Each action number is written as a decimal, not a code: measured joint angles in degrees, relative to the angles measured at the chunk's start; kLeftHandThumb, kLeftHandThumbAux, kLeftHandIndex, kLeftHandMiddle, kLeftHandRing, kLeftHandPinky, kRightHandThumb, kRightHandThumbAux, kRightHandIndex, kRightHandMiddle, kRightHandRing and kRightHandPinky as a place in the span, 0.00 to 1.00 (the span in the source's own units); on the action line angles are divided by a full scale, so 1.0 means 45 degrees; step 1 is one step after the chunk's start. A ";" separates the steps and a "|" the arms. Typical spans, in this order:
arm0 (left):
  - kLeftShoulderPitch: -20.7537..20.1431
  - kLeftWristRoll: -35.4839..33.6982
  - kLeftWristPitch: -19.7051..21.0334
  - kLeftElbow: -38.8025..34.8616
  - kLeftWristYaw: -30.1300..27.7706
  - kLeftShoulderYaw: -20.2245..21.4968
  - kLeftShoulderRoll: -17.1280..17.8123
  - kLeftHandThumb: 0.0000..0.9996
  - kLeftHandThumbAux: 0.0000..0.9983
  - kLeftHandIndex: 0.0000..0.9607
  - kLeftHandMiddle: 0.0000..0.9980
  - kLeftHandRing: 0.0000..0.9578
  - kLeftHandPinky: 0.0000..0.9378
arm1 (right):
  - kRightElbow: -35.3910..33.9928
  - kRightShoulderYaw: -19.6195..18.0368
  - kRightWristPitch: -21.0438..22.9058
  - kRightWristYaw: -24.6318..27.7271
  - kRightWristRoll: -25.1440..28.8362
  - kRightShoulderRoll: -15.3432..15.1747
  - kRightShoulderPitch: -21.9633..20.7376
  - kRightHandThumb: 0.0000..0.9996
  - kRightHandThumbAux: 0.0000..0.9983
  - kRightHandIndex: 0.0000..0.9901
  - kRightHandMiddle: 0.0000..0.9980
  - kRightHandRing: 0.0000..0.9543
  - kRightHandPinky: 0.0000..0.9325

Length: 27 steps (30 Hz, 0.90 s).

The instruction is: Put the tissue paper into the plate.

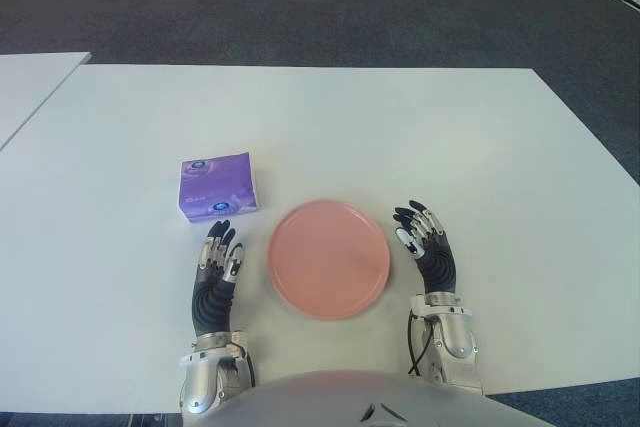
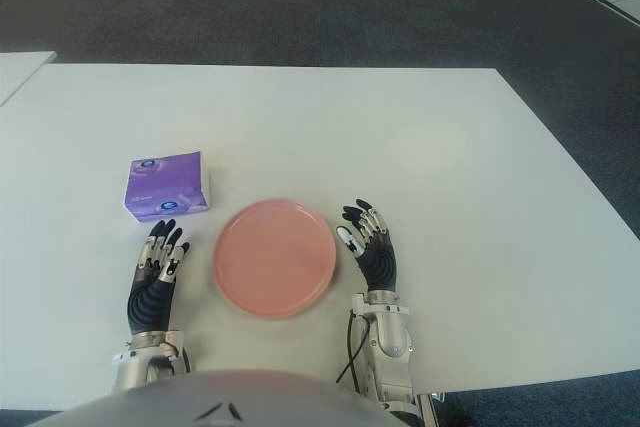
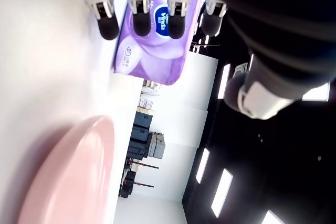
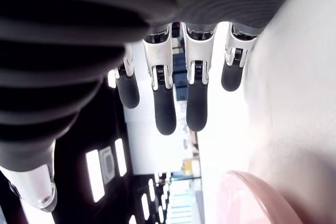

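Note:
A purple tissue pack [image 1: 216, 187] lies on the white table [image 1: 400, 137], up and to the left of the pink plate [image 1: 328, 258]. The plate holds nothing. My left hand [image 1: 219, 253] shows just left of the plate, a little nearer than the pack, its fingers straight and empty; the left wrist view has the tissue pack [image 3: 152, 40] just beyond the fingertips [image 3: 140, 22]. My right hand [image 1: 420, 230] shows at the plate's right rim, fingers spread and holding nothing.
A second white table [image 1: 30, 82] stands at the far left across a narrow gap. Dark carpet [image 1: 300, 7] lies beyond the table's far edge and along its right side.

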 measured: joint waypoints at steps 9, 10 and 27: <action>0.0000 0.0092 0.0001 -0.0002 0.0001 0.0004 0.0000 0.18 0.61 0.06 0.08 0.04 0.05 | 0.0000 -0.0004 0.0003 0.0021 0.0009 -0.0004 -0.0001 0.28 0.61 0.19 0.33 0.30 0.21; 0.0000 0.0098 0.0001 -0.0003 0.0001 0.0005 0.0000 0.18 0.61 0.06 0.08 0.04 0.05 | 0.0000 -0.0004 0.0003 0.0021 0.0009 -0.0005 -0.0002 0.28 0.61 0.19 0.33 0.30 0.21; 0.0629 0.2855 0.0935 -0.1704 0.1370 -0.0093 0.0154 0.15 0.67 0.05 0.07 0.06 0.07 | 0.0149 -0.0018 -0.0051 0.0013 -0.0025 -0.0056 -0.0230 0.26 0.60 0.19 0.30 0.28 0.22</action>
